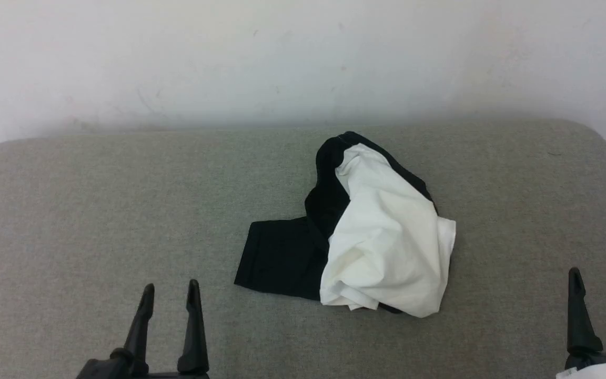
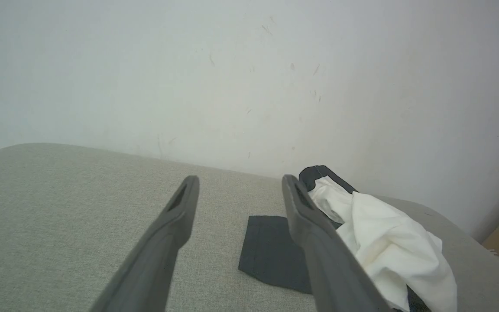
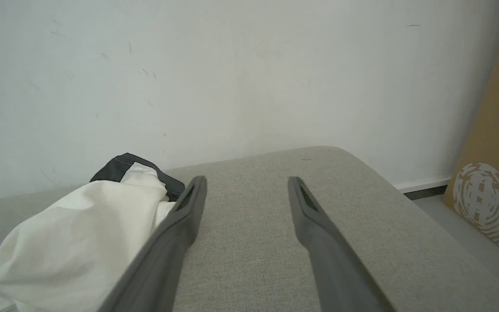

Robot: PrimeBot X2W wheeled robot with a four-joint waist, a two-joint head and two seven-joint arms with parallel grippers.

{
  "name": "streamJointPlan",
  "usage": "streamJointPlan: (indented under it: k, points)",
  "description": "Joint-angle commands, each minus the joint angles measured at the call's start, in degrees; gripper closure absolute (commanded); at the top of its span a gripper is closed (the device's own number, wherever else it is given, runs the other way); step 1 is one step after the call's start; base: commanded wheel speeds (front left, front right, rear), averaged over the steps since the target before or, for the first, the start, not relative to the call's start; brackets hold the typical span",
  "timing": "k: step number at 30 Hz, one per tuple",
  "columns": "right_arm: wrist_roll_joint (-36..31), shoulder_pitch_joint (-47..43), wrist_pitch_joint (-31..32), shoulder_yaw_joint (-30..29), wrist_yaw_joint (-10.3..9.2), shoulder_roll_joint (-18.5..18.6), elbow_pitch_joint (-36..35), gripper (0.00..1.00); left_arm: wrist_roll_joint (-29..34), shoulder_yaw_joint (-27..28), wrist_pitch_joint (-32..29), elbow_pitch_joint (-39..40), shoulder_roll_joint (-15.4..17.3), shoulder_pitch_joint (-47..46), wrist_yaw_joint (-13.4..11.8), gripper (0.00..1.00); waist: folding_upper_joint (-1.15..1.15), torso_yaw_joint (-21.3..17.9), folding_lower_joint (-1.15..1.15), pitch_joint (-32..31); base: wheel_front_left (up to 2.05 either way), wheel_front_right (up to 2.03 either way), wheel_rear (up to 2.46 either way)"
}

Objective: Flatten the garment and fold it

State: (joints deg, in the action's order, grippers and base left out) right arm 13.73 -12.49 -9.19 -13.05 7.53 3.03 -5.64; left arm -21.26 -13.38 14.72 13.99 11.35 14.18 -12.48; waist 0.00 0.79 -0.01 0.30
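The garment (image 1: 382,237) lies crumpled in a heap on the grey fabric surface (image 1: 98,210), right of centre. Its white body is bunched on top, and a flat black sleeve end (image 1: 276,258) sticks out to the left. In the left wrist view the garment (image 2: 388,247) sits to the right, partly behind a finger; in the right wrist view the garment (image 3: 72,242) lies at the lower left. My left gripper (image 1: 170,288) stands open at the lower left, well short of the cloth. My right gripper (image 1: 596,276) is open at the lower right, holding nothing.
A pale wall (image 1: 303,58) rises right behind the surface's far edge. The surface's corners are rounded. A brown cardboard box (image 3: 492,143) with a white print stands on the floor beyond the right end of the surface.
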Motion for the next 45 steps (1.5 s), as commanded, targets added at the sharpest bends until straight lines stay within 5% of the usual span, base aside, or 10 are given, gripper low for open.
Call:
streamJointPlan:
  k: [1,12,20,28,41,42,43,44,45]
  points:
    - [0.02,0.27,-0.16,0.06,-0.04,-0.15,-0.27,0.00,0.93,0.38,0.27,-0.07,-0.48,0.08,0.82,0.00,0.00,0.58,0.01,0.31,0.00,0.00,0.00]
    - [-3.45,18.28,13.53,3.54,-0.04,2.69,-6.43,0.00,8.69,1.47,0.28,-0.01,-4.55,-3.65,6.69,0.00,0.00,1.75,0.01,7.13,0.00,0.00,0.00]
    - [-0.43,32.45,29.46,4.28,-0.04,6.74,1.93,0.00,10.29,1.24,0.28,-0.97,-6.54,-8.33,9.89,0.00,0.00,3.51,0.01,13.54,0.00,0.00,0.00]
    - [-0.25,38.87,42.94,13.31,-0.04,13.20,12.54,0.00,10.78,0.41,0.28,-2.61,-7.80,-11.57,12.02,0.00,0.00,7.24,0.01,18.27,0.00,0.00,0.00]
    - [0.68,37.45,44.26,17.36,-0.04,15.48,23.06,0.00,9.87,0.20,0.28,-4.24,-8.41,-13.10,12.87,0.00,0.00,12.42,0.01,21.05,0.00,0.00,0.00]
    - [0.91,37.47,43.90,16.62,-0.04,14.98,23.71,0.51,9.87,0.25,0.28,-4.22,-8.42,-13.13,12.80,0.00,0.00,12.36,0.01,21.15,0.00,0.00,0.00]
    - [1.32,37.53,43.50,15.48,-0.04,14.23,24.34,0.79,9.85,0.29,0.28,-4.26,-8.43,-13.15,12.70,0.00,0.00,12.22,0.01,21.14,0.00,0.00,0.00]
    - [1.61,37.65,42.95,14.43,-0.04,13.49,24.79,1.00,9.72,0.31,0.28,-4.37,-8.44,-13.14,12.64,0.00,0.00,11.98,0.01,20.98,0.00,0.00,0.00]
    - [1.62,37.75,42.26,13.89,-0.04,13.05,24.93,1.00,9.57,0.35,0.28,-4.51,-8.45,-13.11,12.61,0.00,0.00,11.66,0.01,20.63,0.00,0.00,0.00]
